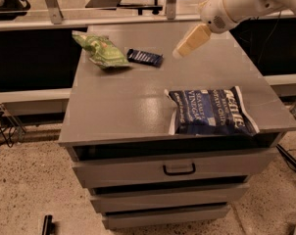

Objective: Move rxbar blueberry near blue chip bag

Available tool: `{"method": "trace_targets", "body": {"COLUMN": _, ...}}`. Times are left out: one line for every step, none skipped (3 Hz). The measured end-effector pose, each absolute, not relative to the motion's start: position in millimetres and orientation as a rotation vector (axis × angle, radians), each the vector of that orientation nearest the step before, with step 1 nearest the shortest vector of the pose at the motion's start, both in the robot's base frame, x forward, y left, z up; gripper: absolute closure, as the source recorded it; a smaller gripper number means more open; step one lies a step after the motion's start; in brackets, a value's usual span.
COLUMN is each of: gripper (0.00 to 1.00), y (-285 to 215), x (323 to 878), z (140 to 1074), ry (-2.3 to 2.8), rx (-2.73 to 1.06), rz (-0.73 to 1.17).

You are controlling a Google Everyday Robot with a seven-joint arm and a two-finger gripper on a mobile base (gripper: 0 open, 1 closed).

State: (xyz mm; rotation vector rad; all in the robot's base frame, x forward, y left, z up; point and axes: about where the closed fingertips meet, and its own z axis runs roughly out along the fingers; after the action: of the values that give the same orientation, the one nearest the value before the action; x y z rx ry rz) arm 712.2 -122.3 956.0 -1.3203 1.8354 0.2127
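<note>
The rxbar blueberry (145,57) is a small flat navy wrapper lying at the back left of the grey cabinet top (133,102). The blue chip bag (211,111) is a large dark blue bag with white lettering, lying flat at the front right edge. My gripper (179,53) hangs from the white arm at the upper right, above the back middle of the top. It is a little to the right of the bar and apart from it, holding nothing that I can see.
A green chip bag (100,49) lies left of the bar at the back left. The cabinet has a partly open top drawer (177,168) with a handle and more drawers below. Shelving and metal frames stand behind.
</note>
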Motion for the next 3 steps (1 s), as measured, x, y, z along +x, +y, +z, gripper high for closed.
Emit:
{"method": "trace_targets", "body": {"gripper": 0.0, "y": -110, "x": 732, "z": 940, "ry": 1.851, "rx": -1.252, "rz": 0.268}}
{"method": "trace_targets", "body": {"gripper": 0.0, "y": -104, "x": 751, "z": 914, "ry": 1.892, "rx": -1.22, "rz": 0.348}}
{"method": "trace_targets", "body": {"gripper": 0.0, "y": -92, "x": 767, "z": 893, "ry": 1.915, "rx": -1.229, "rz": 0.424}}
